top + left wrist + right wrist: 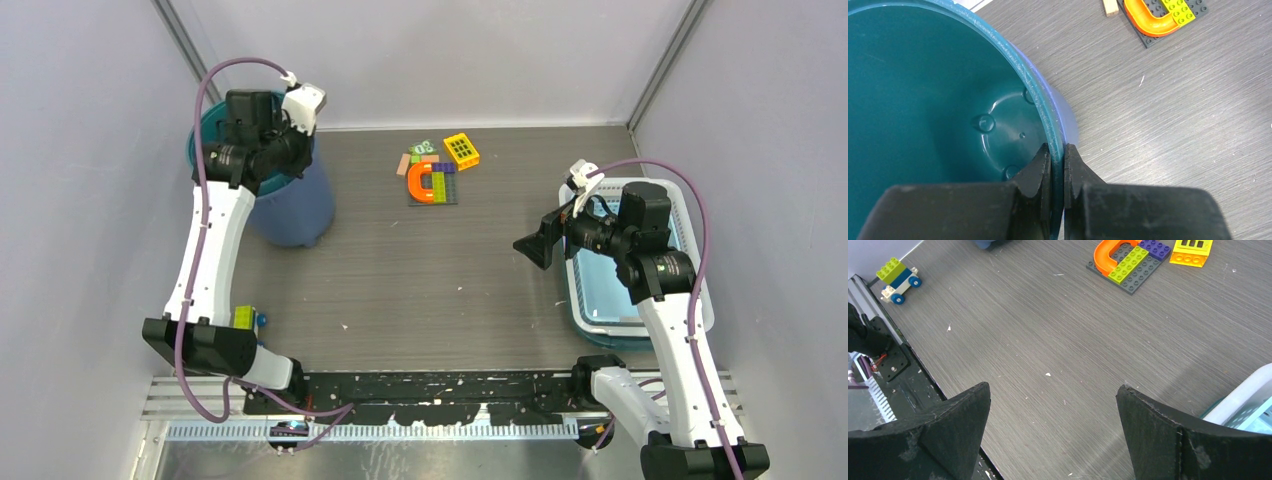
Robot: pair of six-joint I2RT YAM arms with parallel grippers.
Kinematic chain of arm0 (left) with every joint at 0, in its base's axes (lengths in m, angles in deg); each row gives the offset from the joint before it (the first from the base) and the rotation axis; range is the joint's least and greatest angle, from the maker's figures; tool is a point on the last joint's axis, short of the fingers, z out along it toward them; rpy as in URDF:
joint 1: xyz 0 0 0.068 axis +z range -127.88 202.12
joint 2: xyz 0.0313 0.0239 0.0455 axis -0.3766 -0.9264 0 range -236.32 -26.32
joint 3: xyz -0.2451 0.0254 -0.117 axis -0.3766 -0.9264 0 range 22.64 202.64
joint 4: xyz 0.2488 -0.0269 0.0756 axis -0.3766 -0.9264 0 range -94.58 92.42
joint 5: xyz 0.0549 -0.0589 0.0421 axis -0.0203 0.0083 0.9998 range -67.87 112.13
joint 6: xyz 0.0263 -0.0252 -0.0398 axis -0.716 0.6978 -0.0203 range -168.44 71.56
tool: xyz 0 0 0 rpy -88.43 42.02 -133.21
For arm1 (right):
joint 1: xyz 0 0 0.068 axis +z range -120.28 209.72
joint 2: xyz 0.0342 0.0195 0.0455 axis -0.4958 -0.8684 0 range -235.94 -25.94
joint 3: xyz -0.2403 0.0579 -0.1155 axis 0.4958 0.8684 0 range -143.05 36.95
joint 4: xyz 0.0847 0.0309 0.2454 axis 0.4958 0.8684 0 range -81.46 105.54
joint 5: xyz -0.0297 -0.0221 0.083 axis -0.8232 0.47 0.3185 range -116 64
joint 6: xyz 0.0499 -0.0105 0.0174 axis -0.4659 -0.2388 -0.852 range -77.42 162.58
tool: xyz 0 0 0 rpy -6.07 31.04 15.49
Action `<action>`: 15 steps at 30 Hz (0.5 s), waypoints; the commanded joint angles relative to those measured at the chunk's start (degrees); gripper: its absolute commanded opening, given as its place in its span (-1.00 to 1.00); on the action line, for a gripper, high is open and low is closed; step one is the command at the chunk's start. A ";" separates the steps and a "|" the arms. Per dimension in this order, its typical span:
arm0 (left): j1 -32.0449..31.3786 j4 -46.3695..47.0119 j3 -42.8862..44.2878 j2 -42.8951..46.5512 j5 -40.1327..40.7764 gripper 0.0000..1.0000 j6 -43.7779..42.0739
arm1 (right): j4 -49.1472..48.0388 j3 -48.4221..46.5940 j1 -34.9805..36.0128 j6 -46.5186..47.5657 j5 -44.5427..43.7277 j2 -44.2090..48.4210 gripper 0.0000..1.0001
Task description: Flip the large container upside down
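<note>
Large teal container point(300, 205) standing upright at the far left of the grey table point(420, 290), left gripper point(1057, 150) pinched tight on its rim, one finger inside, one outside, right gripper point(1053, 390) spread wide and empty over the tabletop, beside a pale blue basket point(600, 295)

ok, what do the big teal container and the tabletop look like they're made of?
The container: likely moulded plastic, teal inside, semi-gloss; soft highlights, moulded dimples in its base, thin rim. The tabletop: probably laminate or vinyl with grey wood-grain print, matte; fine parallel streaks, little glare.
</note>
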State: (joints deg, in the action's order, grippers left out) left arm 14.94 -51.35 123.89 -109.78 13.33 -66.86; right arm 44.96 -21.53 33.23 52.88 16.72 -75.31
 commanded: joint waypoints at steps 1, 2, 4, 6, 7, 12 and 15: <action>-0.79 8.76 5.43 4.53 1.36 -0.99 -4.69 | -2.51 0.03 -0.34 -0.45 1.05 0.67 1.00; -0.94 8.70 5.55 4.58 1.57 -0.99 -4.83 | -2.56 0.05 -0.31 -0.46 1.11 0.67 1.00; -1.38 8.69 5.57 4.62 2.26 -0.99 -5.45 | -2.50 0.07 -0.30 -0.46 1.18 0.67 1.00; -2.27 8.96 5.33 4.81 3.85 -0.99 -6.52 | -2.50 0.04 -0.30 -0.46 1.15 0.67 1.00; -2.77 9.15 5.12 4.89 4.67 -0.99 -7.09 | -2.58 0.03 -0.34 -0.46 1.14 0.68 1.00; -4.30 9.00 4.67 5.68 4.96 -0.99 -8.82 | -2.59 0.08 -0.34 -0.64 1.14 0.68 1.00; -4.37 8.60 3.43 7.45 0.71 -0.99 -10.24 | -2.59 0.12 -0.43 -0.66 1.18 0.77 0.99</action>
State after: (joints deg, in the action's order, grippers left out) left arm 10.90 -51.55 124.72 -109.08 14.93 -70.22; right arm 44.94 -21.51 33.21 52.84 16.74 -75.31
